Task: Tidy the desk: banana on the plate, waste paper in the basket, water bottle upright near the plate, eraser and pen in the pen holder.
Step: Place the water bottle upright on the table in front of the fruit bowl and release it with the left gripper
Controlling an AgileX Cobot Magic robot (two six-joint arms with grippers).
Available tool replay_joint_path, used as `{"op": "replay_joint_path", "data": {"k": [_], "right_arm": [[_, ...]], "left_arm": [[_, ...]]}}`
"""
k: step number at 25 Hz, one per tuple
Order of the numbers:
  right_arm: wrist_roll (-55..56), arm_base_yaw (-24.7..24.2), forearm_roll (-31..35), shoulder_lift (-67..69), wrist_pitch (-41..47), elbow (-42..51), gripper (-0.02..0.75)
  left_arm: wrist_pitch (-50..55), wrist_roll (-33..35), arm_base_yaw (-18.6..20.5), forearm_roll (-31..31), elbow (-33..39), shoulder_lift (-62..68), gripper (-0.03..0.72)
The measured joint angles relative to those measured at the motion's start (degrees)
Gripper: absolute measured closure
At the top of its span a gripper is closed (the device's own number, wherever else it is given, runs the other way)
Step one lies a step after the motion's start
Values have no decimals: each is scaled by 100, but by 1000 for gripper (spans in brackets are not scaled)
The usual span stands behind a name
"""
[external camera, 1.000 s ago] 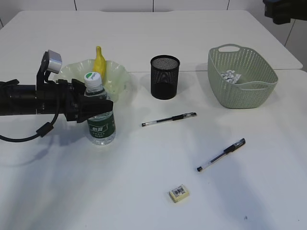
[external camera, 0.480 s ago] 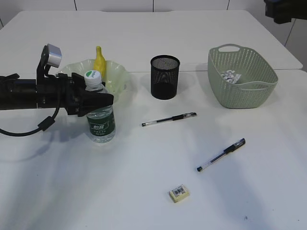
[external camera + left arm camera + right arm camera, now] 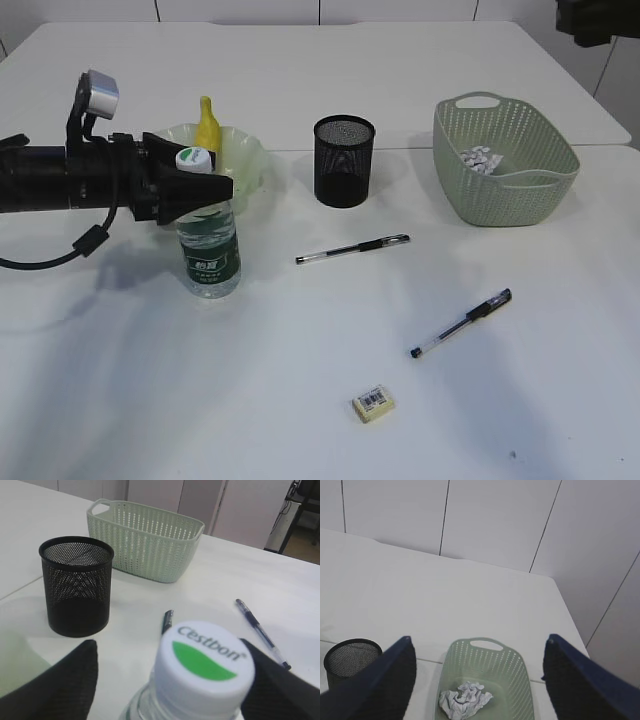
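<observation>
The left gripper (image 3: pixel 205 187) now sits higher, level with the water bottle (image 3: pixel 209 237) cap rather than its shoulder, jaws apart either side; the bottle stands upright.

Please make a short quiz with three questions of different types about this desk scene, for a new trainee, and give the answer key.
1. True or false: the paper ball lies inside the basket.
2. How many pens are on the desk?
3. Which item is closest to the left claw? A) eraser B) bottle C) black cup

Key: 1 true; 2 two, one near the cup and one further right; 3 B.
</observation>
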Motion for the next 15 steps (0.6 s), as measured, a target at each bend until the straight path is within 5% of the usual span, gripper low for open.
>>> {"op": "replay_joint_path", "data": {"k": [15], "right_arm": [[0, 0, 0, 0, 0, 0, 151]], "left_arm": [[24, -201, 0, 0, 0, -465, 99]]}}
